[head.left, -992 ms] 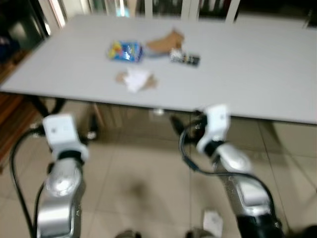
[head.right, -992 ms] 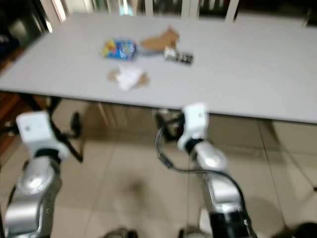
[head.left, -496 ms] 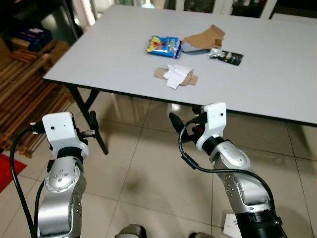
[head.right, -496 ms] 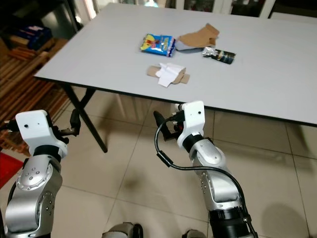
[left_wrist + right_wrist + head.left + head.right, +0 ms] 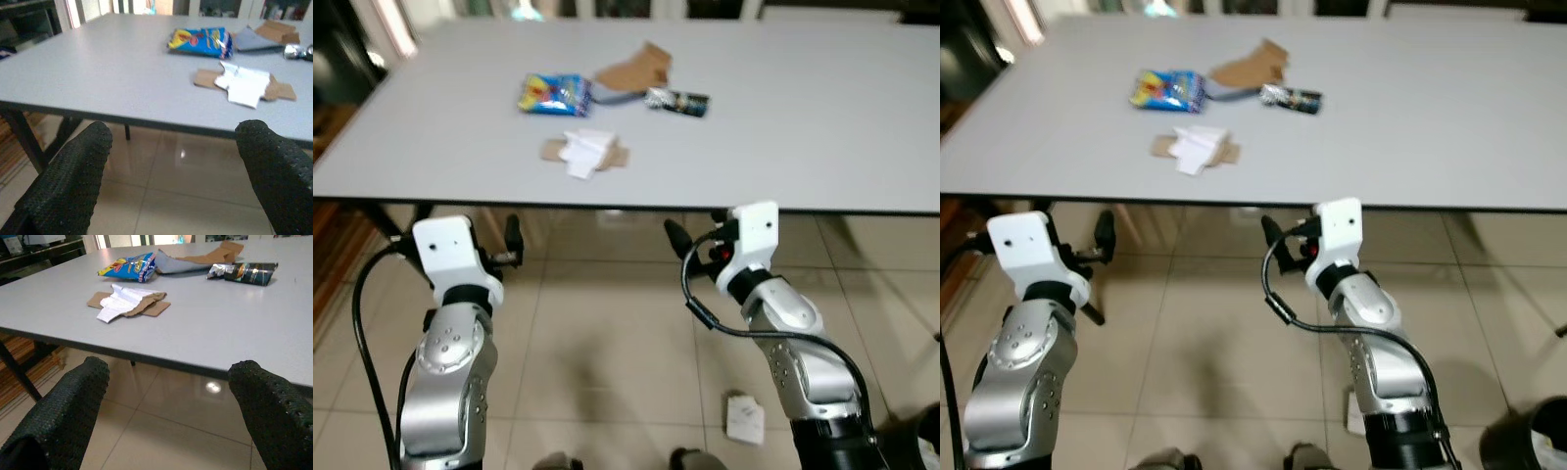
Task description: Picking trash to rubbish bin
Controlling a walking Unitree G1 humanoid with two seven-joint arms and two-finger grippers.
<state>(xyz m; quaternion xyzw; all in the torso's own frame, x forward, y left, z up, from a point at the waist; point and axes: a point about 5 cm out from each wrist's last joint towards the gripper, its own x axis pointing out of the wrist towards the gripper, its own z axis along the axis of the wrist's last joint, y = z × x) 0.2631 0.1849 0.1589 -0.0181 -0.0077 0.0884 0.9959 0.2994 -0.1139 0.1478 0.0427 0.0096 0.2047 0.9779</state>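
Several pieces of trash lie on the grey table (image 5: 822,127): a blue snack bag (image 5: 555,94), a brown cardboard scrap (image 5: 634,69), a dark foil wrapper (image 5: 677,101), and a white crumpled paper on a cardboard piece (image 5: 584,153). The same paper (image 5: 122,301) and snack bag (image 5: 200,38) appear in the wrist views. My left gripper (image 5: 171,161) and right gripper (image 5: 166,396) are both open and empty. They hang just in front of the table's front edge, short of the trash. One left finger (image 5: 512,235) and one right finger (image 5: 674,235) point towards the table.
A white paper scrap (image 5: 744,418) lies on the tiled floor by my right side. A dark round bin (image 5: 1538,436) sits at the lower right. Black table legs (image 5: 382,211) stand under the table's left end. Dark furniture lines the far left.
The camera has swung, so the table now faces me squarely and its front edge is nearer. Both arms have shifted a little at the same raised height, with fingers still spread.
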